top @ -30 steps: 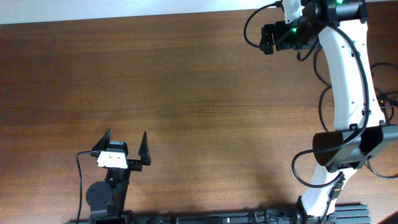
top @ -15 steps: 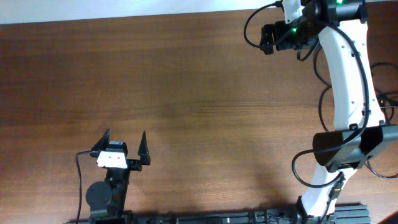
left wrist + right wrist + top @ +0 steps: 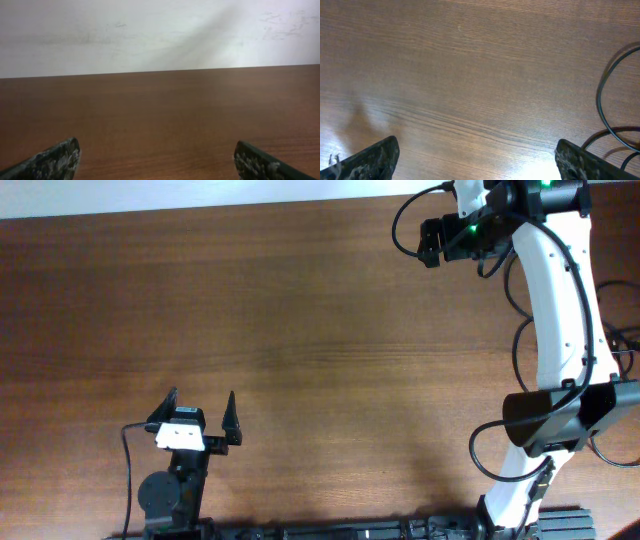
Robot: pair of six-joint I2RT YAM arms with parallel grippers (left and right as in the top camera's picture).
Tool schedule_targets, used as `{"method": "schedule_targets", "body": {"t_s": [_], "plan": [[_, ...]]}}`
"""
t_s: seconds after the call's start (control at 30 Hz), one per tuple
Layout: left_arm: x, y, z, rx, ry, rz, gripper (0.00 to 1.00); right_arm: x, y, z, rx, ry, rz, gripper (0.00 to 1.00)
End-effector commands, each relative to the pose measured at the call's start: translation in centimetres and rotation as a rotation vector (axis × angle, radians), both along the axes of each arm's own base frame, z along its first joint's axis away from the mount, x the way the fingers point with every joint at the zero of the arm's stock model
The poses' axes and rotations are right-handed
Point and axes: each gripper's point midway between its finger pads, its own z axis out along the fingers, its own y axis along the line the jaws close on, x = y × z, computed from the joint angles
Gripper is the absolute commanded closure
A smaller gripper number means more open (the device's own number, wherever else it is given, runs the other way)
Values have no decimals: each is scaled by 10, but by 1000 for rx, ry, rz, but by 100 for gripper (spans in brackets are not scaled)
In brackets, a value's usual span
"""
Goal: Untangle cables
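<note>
- Nothing moved since a second ago; both arms sit where they were
- left claw [image 3: 200, 415] spread wide, gripping nothing; low over the counter [image 3: 300, 330] near its front edge
- right claw [image 3: 475, 149] spread wide, gripping nothing; over the far right of the counter
- cables [image 3: 604, 95]: thin black loops at right edge of right wrist view, beside right claw; ends out of frame

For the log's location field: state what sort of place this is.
Probably a robotics lab or test bench: a white robot arm and a black arm stand at a wooden table, with a plain white wall behind.
</note>
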Motion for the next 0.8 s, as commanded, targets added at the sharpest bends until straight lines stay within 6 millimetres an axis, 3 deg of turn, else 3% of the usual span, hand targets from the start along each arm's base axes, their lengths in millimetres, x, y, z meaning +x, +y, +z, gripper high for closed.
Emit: {"method": "schedule_targets", "body": {"t_s": [0.0, 0.57, 0.77], "plan": [[0, 4, 0, 12, -1, 19, 1, -3, -1, 10, -2, -24, -2, 2], [0, 4, 0, 12, -2, 19, 1, -3, -4, 9, -21, -24, -9, 1], [0, 4, 0, 12, -2, 19, 1, -11, -5, 31, -16, -76, -10, 1]]}}
